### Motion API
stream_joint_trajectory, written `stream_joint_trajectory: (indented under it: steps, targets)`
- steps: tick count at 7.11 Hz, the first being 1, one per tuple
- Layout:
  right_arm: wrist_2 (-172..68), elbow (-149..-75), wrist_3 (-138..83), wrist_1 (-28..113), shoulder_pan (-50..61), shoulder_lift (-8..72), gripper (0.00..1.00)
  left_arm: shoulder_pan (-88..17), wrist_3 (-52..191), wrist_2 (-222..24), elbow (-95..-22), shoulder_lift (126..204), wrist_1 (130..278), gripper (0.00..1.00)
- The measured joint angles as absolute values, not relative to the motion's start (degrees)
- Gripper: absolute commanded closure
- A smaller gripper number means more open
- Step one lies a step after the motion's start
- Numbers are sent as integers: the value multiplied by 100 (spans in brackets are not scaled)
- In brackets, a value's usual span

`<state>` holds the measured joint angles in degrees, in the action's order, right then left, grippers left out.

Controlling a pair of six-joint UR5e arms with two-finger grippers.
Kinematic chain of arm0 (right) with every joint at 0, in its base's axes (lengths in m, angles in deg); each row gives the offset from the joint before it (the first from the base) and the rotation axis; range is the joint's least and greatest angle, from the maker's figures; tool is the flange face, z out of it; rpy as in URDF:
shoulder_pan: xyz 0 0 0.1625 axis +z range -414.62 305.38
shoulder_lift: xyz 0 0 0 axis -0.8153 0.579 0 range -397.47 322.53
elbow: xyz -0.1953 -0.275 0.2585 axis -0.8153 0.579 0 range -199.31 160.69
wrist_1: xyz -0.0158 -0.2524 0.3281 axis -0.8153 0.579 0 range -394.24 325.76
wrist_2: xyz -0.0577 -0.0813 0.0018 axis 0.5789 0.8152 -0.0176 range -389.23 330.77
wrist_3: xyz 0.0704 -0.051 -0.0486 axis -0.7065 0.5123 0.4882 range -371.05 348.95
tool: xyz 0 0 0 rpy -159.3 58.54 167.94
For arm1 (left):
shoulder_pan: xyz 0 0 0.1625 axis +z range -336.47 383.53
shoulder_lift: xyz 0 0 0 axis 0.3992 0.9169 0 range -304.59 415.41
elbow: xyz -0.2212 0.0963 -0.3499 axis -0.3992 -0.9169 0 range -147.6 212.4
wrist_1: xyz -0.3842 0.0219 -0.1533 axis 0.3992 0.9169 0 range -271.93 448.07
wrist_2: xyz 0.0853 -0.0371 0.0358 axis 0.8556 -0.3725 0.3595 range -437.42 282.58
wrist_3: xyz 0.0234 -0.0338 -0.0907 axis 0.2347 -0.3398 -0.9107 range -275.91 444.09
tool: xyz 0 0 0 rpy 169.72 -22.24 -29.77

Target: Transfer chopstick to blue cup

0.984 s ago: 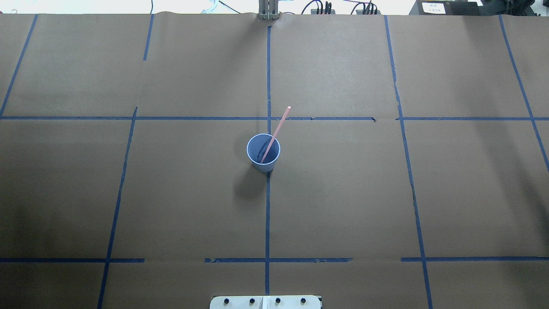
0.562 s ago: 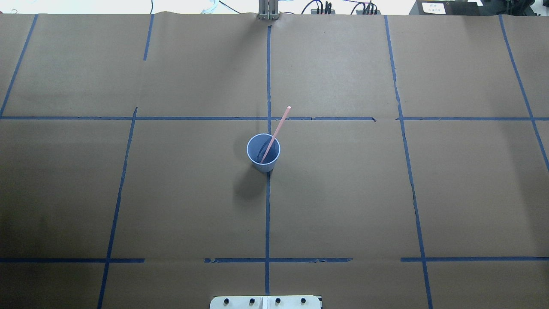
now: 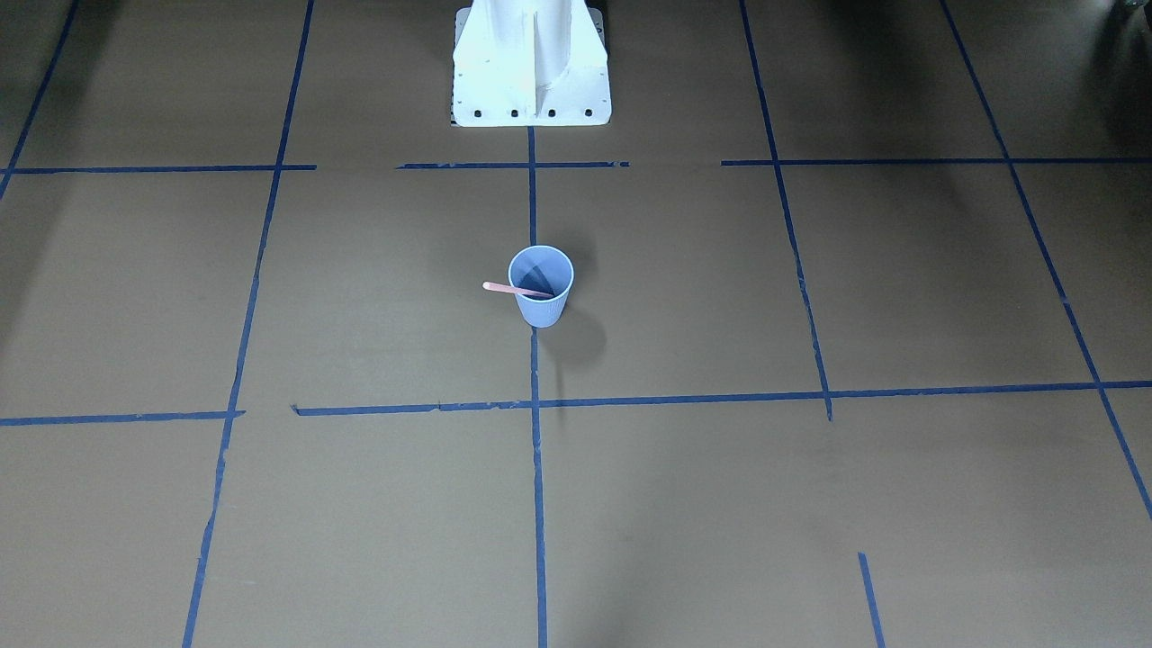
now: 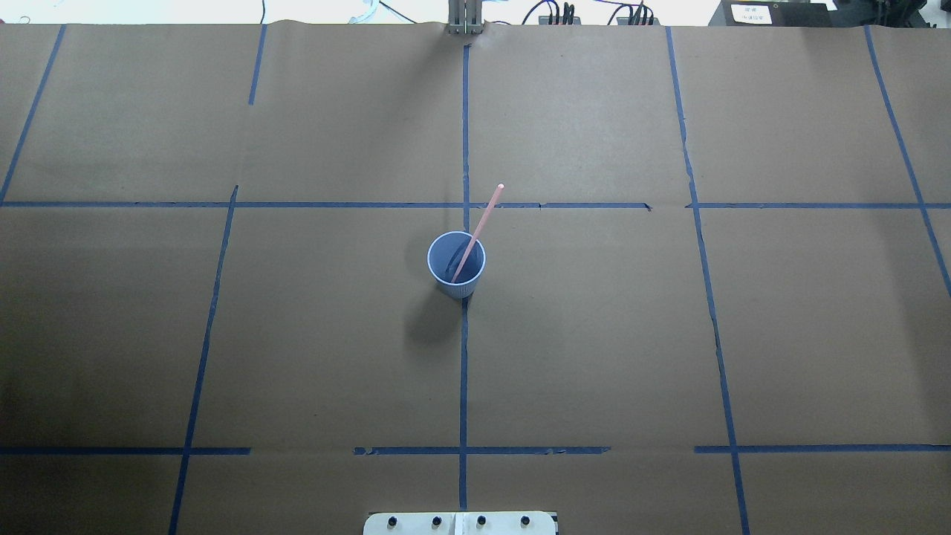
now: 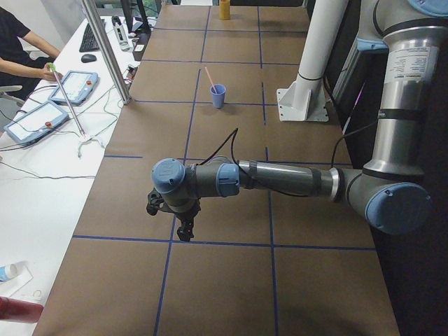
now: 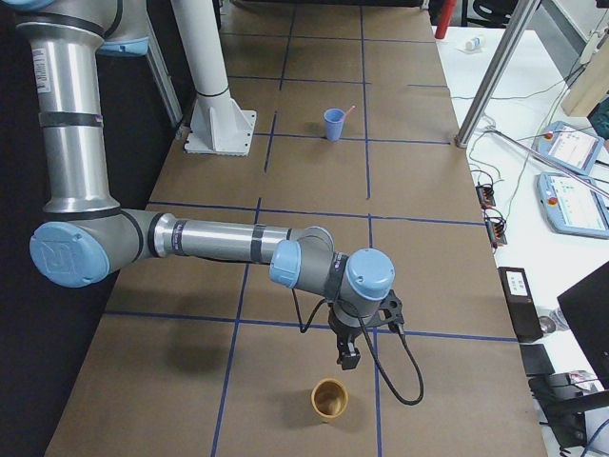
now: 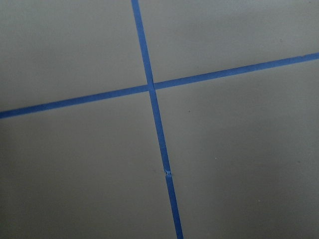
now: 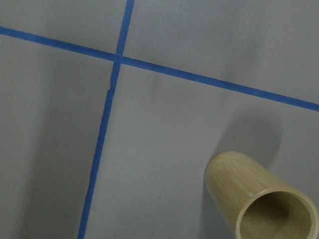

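The blue cup (image 4: 461, 288) stands upright on the table's centre line, also in the front view (image 3: 543, 310) and both side views (image 5: 218, 98) (image 6: 333, 125). One pale pink chopstick (image 4: 481, 221) stands in it, leaning on the rim, top end up and away from the robot; it also shows in the front view (image 3: 504, 289). My left gripper (image 5: 183, 227) hangs over the table's far left end. My right gripper (image 6: 348, 360) hangs over the far right end. Both show only in side views, and both are open.
A bamboo cup (image 6: 329, 399) stands upright just below the right gripper, also in the right wrist view (image 8: 256, 199). The white robot base (image 3: 531, 63) stands on the near side of the blue cup. Blue tape lines (image 4: 463, 371) grid the brown table. Operators' desks with pendants (image 5: 42, 119) flank the far side.
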<state>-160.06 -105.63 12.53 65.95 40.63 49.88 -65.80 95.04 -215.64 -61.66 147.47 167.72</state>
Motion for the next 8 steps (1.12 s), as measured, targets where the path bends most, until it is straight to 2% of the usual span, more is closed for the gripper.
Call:
stream_joint_trajectory:
  steps: [2, 8]
  targets:
    - [-16333, -10551, 1108, 6598, 4064, 5009, 0, -6584, 9474, -21537, -6623, 14357, 16814, 0]
    - [-16374, -10584, -174, 5995, 4054, 5143, 0, -6559, 8447, -21521, -6746, 14209, 17057, 0]
